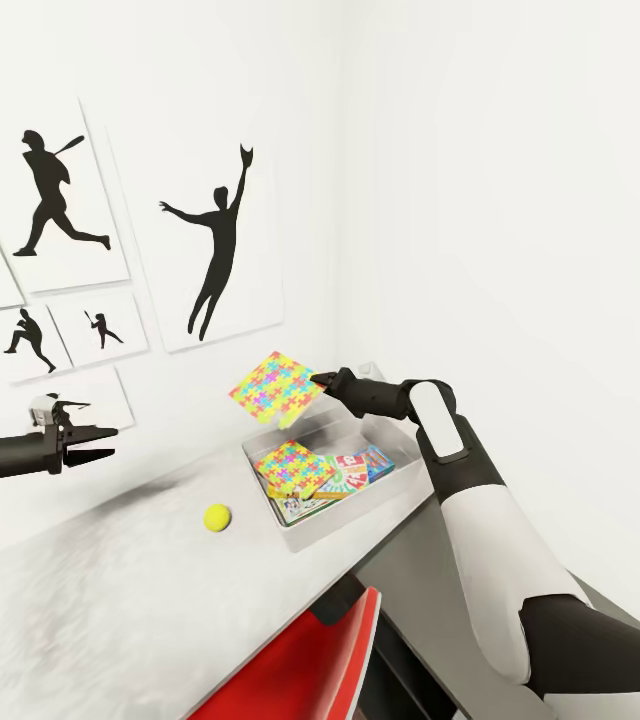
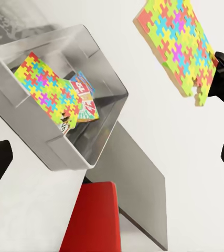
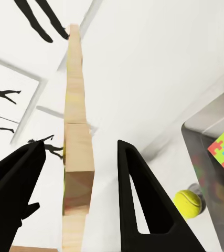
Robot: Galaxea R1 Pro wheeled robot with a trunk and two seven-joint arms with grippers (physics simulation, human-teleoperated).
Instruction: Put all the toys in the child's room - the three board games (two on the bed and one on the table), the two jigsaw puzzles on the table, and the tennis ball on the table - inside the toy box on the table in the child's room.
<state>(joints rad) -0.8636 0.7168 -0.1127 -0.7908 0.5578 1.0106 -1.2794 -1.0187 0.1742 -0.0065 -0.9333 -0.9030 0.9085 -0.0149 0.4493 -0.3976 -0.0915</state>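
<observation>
My right gripper [image 1: 320,381] is open around one edge of a multicoloured jigsaw puzzle [image 1: 274,389], tilted in the air above the toy box [image 1: 345,520]. In the right wrist view the puzzle's edge [image 3: 77,157] runs between the two fingers. The pale grey toy box stands at the table's [image 1: 110,590] right end. Inside it lie a second jigsaw puzzle [image 1: 295,467] and printed board games [image 1: 365,465]. The tennis ball [image 1: 217,516] rests on the table just left of the box. My left gripper [image 1: 110,444] hovers open and empty over the table's left part.
A red chair [image 1: 300,660] is tucked under the table's front edge below the box. A lower dark grey cabinet [image 1: 430,570] stands to the right of the table. Baseball-player silhouette pictures [image 1: 220,240] hang on the white wall behind.
</observation>
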